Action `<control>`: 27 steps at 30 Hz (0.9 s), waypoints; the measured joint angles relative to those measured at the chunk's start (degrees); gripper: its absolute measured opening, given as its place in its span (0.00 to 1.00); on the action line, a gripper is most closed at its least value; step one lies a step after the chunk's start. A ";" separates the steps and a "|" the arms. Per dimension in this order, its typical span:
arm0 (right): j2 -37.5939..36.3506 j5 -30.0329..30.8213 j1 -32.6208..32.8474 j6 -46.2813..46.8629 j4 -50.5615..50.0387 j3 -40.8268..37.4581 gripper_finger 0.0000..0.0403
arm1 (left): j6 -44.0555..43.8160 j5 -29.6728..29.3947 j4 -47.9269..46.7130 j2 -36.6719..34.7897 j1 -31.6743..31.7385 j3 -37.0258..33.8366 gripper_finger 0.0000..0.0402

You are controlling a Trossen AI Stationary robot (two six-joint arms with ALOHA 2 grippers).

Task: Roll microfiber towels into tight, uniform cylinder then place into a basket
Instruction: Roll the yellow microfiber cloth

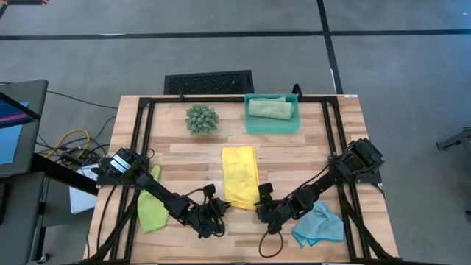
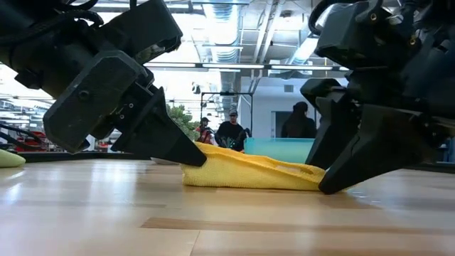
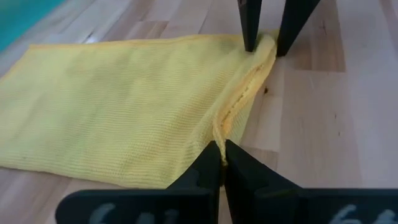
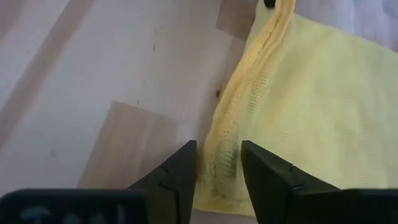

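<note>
Presently the left fingers [image 3: 222, 163] are clenched on the near edge of the yellow towel [image 1: 241, 175], pinching one corner of its folded hem. The right fingers [image 4: 219, 167] stand parted, straddling the same hem at the opposite corner, tips down on the cloth but not closed on it. Between the two sets of fingers the hem is raised in a small fold; beyond them the towel lies flat on the counter [image 1: 294, 147]. Outside the left fingers lies the lime green towel [image 1: 151, 206], under the left arm; outside the right fingers, the light blue towel [image 1: 319, 227], crumpled. Well beyond the yellow towel stands the basket [image 1: 272, 126], holding the sage green towel [image 1: 270, 108], rolled. Beside the basket sits a plant ball [image 1: 202, 118].
</note>
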 joint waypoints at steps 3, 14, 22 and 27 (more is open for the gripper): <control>0.00 -0.07 0.04 0.01 -0.15 0.00 0.26 | 0.53 0.57 -0.01 0.00 0.00 0.00 0.00; -1.82 -5.30 -0.02 6.07 -1.03 2.01 0.04 | 6.57 7.01 -2.79 -0.37 -1.41 2.50 0.00; -4.52 -15.01 -0.80 13.40 -1.07 2.21 0.05 | 0.49 10.95 -11.25 -3.81 -2.26 4.07 0.00; -4.57 -15.21 -2.51 17.75 -2.13 1.63 0.02 | -4.00 10.59 -13.89 -4.55 -2.13 4.09 0.00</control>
